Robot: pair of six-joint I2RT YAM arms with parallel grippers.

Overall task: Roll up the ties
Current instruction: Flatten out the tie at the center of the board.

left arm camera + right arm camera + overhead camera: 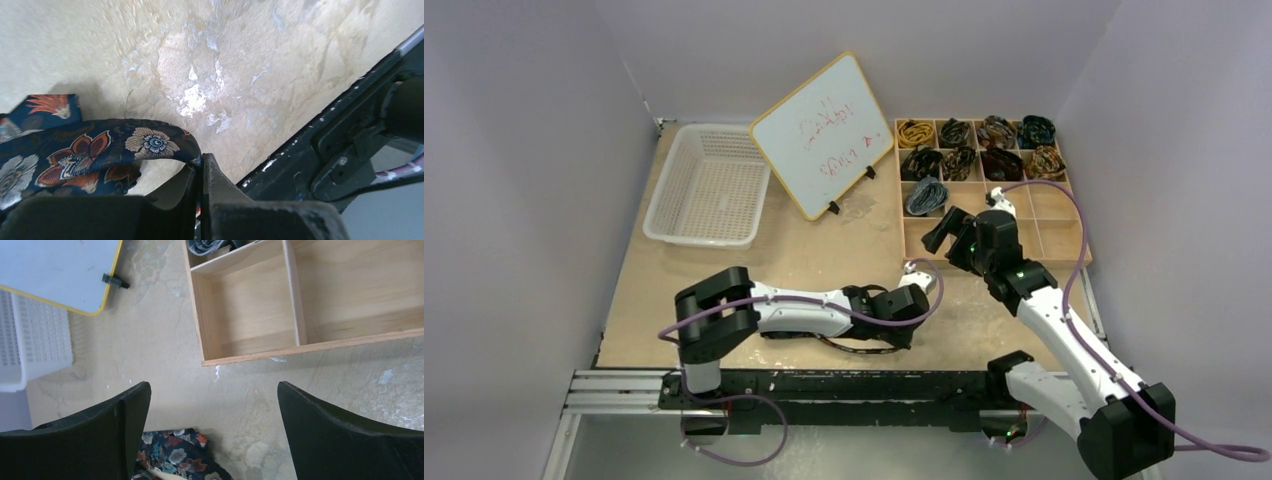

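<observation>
A navy floral tie [95, 150] lies as a folded strip on the table near the front edge. In the top view it shows as a dark strip [864, 349] under my left arm. My left gripper [202, 162] is shut on a loop of this tie, low over the table [902, 330]. My right gripper [212, 390] is open and empty; it hovers above the table [946, 238] by the wooden tray's front left corner. The tie's end [175, 460] shows below its fingers. Several coiled ties [979, 145] fill the tray's far compartments, and a grey-blue coil [926, 195] sits in the third row.
The wooden compartment tray [1049, 245] stands at the back right, and its near cells [250, 315] hold nothing. A whiteboard [824, 133] leans on stands at the back centre. A white plastic basket [709, 185] sits at the back left. The black table rail [350, 140] is close to my left gripper.
</observation>
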